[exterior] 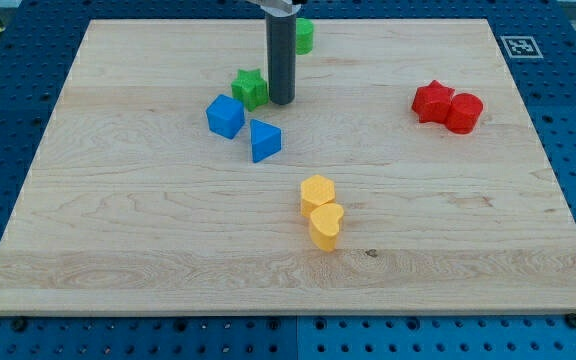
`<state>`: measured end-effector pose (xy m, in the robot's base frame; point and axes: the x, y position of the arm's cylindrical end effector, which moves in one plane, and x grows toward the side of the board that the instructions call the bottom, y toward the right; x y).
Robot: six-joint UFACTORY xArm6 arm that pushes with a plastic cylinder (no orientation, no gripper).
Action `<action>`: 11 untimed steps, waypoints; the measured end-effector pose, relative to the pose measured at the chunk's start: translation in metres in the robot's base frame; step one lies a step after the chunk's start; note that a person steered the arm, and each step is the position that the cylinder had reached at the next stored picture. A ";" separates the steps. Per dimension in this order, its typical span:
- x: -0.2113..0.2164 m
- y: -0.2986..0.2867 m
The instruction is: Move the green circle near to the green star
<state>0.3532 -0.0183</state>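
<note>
Dark rod, upright, entering from the view's top edge; serves as end effector, a plain pusher with no jaws to part or close, clamped on nothing. My tip [282,101] planted on the counter [118,250], just beside the green star [251,88] on that block's right flank, touching or nearly so; contact cannot be settled from this angle. Green circle [303,36] at the view's top, behind and slightly right of the rod, partly hidden by it, near the counter's far edge, apart from the green star with the rod standing between the two. Blue cube-like block [225,116] just below and left of the green star, near it. Blue wedge-like block [264,139] just right of and below the first blue block, close beside it, a narrow gap seemingly between them. Yellow pair toward the lower centre: upper yellow block [317,190], roughly hexagonal, touching lower yellow heart [325,225]. Red pair well apart at the view's right: red star-like block [432,101] touching red cylinder [464,112]. Counter of pale wood planks, lying on a blue perforated base [8,120]. Printed square marker [516,45] at the counter's top right corner.
</note>
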 end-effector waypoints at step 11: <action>-0.102 0.033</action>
<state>0.2507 0.0151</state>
